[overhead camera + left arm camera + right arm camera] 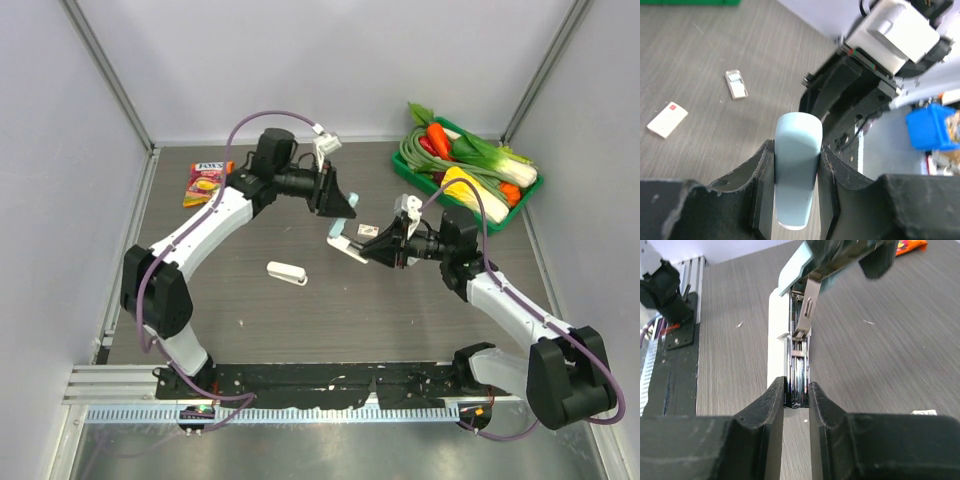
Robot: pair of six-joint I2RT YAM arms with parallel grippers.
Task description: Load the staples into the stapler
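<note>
A stapler (345, 243) hangs open above the middle of the table between my two grippers. My left gripper (344, 205) is shut on its light blue top cover (797, 170), which stands up between the fingers (760, 170). My right gripper (797, 390) is shut on the end of the metal magazine (799, 357), beside the white base (776, 330). The blue cover (797, 267) is tilted up away from the magazine. The staples, a tiny whitish box (368, 230) with a red mark (667, 119), lie flat on the table just beyond the stapler.
A second white stapler (287, 272) lies on the table to the left. A small whitish-grey piece (736, 84) lies near the box. A green basket of vegetables (522, 205) fills the far right corner. A snack packet (207, 182) lies at the far left.
</note>
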